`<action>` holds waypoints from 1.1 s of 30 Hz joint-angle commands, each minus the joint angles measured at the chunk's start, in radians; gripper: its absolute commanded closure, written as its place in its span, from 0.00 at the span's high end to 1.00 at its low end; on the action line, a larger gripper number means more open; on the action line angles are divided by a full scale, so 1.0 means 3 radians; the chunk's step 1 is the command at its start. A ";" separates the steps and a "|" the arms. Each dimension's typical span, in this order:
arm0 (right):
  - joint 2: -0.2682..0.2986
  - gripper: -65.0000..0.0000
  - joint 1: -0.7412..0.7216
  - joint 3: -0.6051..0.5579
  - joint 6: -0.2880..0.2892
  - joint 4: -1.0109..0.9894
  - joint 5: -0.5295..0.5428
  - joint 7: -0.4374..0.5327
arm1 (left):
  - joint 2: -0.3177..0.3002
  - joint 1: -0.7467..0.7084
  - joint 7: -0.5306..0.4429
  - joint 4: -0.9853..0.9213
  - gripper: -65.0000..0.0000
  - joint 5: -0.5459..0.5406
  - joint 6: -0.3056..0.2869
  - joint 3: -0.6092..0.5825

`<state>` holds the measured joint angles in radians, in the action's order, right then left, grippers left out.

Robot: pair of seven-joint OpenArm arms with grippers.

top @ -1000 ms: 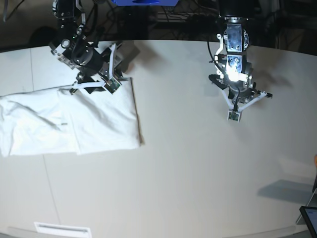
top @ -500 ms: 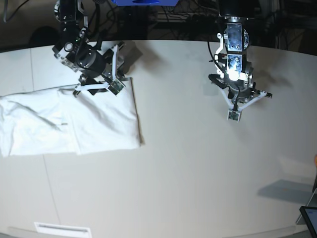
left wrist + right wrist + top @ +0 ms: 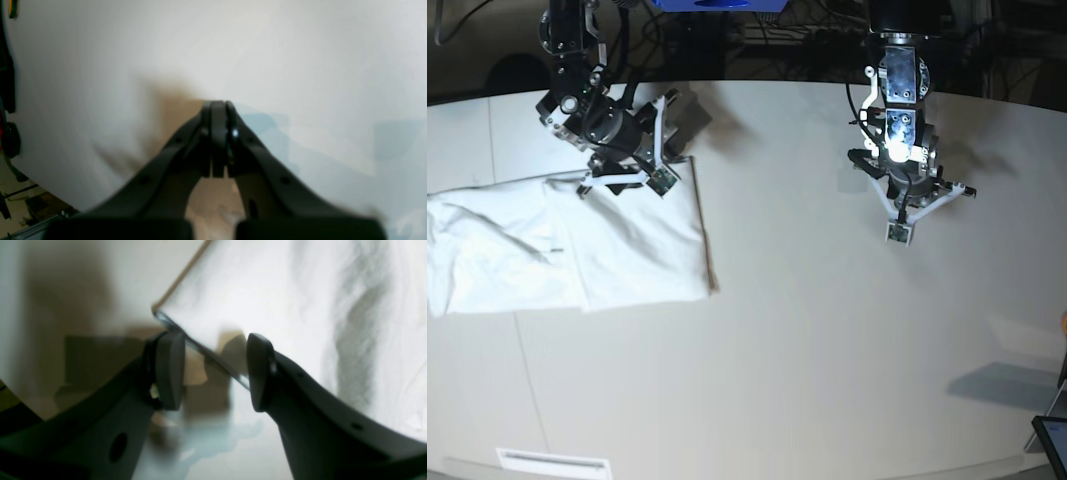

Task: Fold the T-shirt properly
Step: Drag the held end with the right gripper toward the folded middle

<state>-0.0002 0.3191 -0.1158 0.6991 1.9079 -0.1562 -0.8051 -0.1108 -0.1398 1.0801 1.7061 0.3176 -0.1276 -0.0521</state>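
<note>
Hovering with jaws parted and empty over the far right corner of the shirt, the right gripper could snag or drag the fold. Shirt lies flat at table left. Left gripper, closed, waits well apart.

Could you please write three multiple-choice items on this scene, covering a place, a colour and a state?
1. Where does the T-shirt lie in the base view?
A. on the left of the table
B. at its right edge
C. under the left tool

2. What colour does the visible cloth show?
A. red
B. white
C. black

3. How does the left tool stand?
A. open wide
B. shut on the T-shirt
C. shut on nothing

Answers:
1 A: the cloth is spread at the left, beneath the right tool.
2 B: only white fabric shows.
3 C: its fingers meet over bare table.
</note>
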 commanded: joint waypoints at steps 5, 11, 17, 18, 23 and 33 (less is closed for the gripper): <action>-0.0002 0.27 -0.0018 0.0000 -0.0003 0.0046 0.0043 0.0052 | 0.0004 -0.0022 0.0085 -0.0013 0.00 -0.0110 -0.0038 -0.0003; -0.0002 0.09 -0.0013 0.0000 -0.0003 0.0046 0.0043 0.0047 | 0.0004 -0.0022 0.0085 -0.0018 0.00 -0.0110 -0.0038 -0.0003; -0.0007 0.08 0.0008 -0.0097 -0.0003 0.0194 0.0043 -0.0275 | 0.0004 -0.0012 0.0085 -0.0023 0.00 -0.0110 -0.0038 -0.0003; -0.0007 0.08 0.0013 -0.0149 -0.0003 0.0240 0.0043 -0.0321 | 0.0004 -0.0007 0.0085 -0.0023 0.00 -0.0110 -0.0038 -0.0003; -0.0058 0.08 0.0054 -0.0322 -0.0003 0.0266 0.0043 -0.0434 | 0.0004 0.0008 0.0085 -0.0023 0.00 -0.0110 -0.0038 -0.0003; -0.0079 0.09 0.0069 -0.0348 -0.0338 0.0317 0.0043 -0.0418 | -0.0007 0.0003 0.0085 -0.0023 0.00 -0.0110 -0.0038 -0.0003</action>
<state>-0.0227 0.3458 -0.2184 0.5915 1.9827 -0.1551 -0.9478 -0.1112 -0.1356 1.0801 1.6997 0.3176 -0.1276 -0.0521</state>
